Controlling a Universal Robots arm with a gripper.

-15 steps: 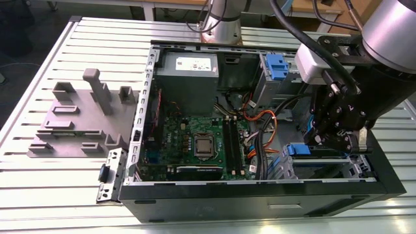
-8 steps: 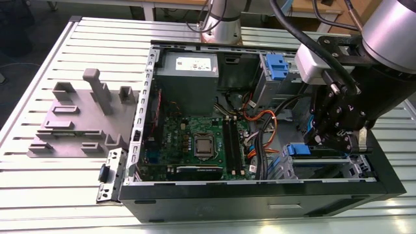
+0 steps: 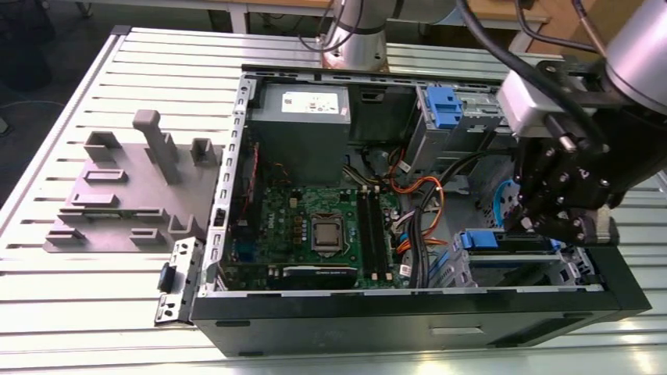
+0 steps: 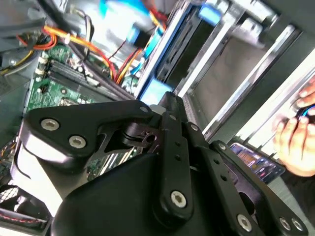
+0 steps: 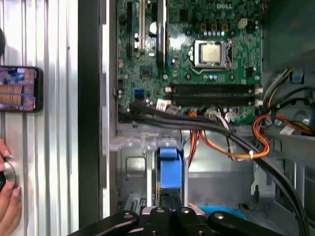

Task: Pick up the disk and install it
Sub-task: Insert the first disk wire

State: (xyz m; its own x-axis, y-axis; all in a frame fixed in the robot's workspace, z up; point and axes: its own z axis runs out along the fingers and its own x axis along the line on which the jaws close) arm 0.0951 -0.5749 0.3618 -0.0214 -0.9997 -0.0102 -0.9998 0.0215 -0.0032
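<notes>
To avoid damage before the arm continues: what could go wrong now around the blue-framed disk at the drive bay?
1. The black end effector hangs over the blue-framed disk at the grey metal drive bay; the orange and black cable bundle runs close by and might get snagged or pinched.
2. A person's hand is at the ribbed metal table beside the black computer case, perhaps within the arm's path.

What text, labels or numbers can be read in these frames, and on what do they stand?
Power supply label: dark print on white, too small to read.
Motherboard: white lettering and markings, too small to read.
Phone screen: blurred, unreadable.
Nothing can be quoted with confidence.
</notes>
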